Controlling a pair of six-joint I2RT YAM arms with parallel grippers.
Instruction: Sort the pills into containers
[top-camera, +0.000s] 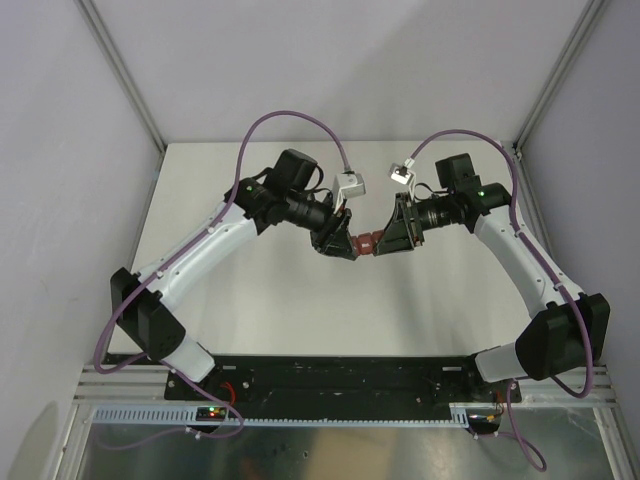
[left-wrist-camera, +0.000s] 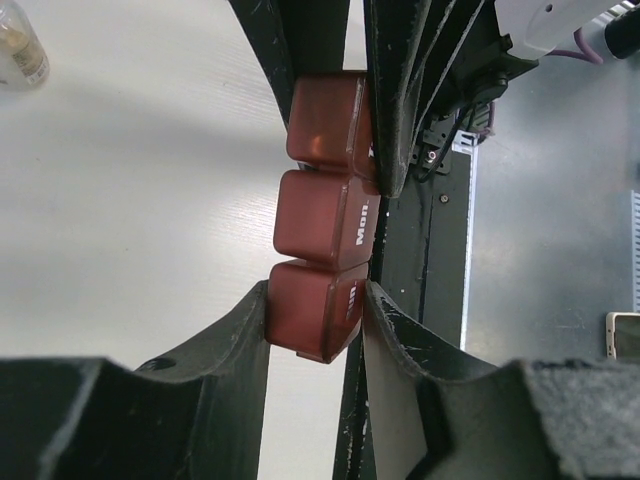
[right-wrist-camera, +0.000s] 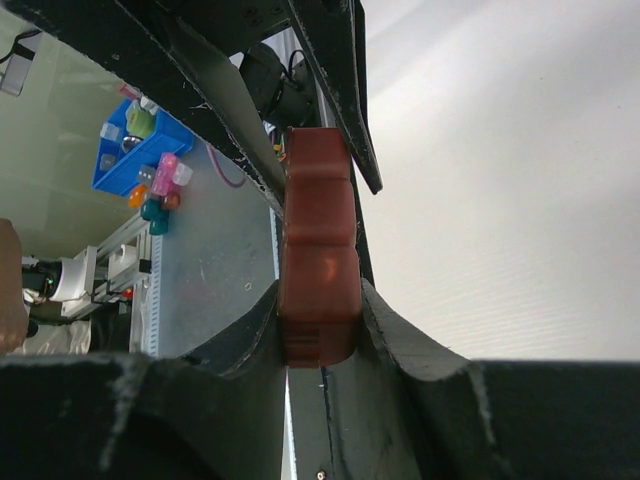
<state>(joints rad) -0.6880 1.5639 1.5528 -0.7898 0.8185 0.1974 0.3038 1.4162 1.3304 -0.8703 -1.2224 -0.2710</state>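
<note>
The strip of containers (left-wrist-camera: 320, 215), a dark red plastic piece with three square compartments in one row, is held between the two arms over the middle of the table (top-camera: 250, 300), a little toward its far side. The left gripper (left-wrist-camera: 316, 308) is clamped on one end compartment, with one black finger pressed on each long side of it. The right gripper (right-wrist-camera: 320, 305) is clamped on the opposite end compartment in the same way, so the two pincers face each other and only the middle compartment stays free between them. In the left wrist view the strip runs straight away from the camera, and on its side the white word "Mon" (left-wrist-camera: 362, 225) is readable on the middle compartment (the lettering on the nearest one is too blurred to read). The compartments look closed in both wrist views. From above, the strip lies almost level between the fingertips; it is held well clear of the table surface. A small clear vial (left-wrist-camera: 20, 45) lies on the table, well apart from the strip, with something yellowish inside that I cannot make out. Beyond the table edge, the right wrist view shows a blue tray (right-wrist-camera: 120, 160) with small colourful things.
</note>
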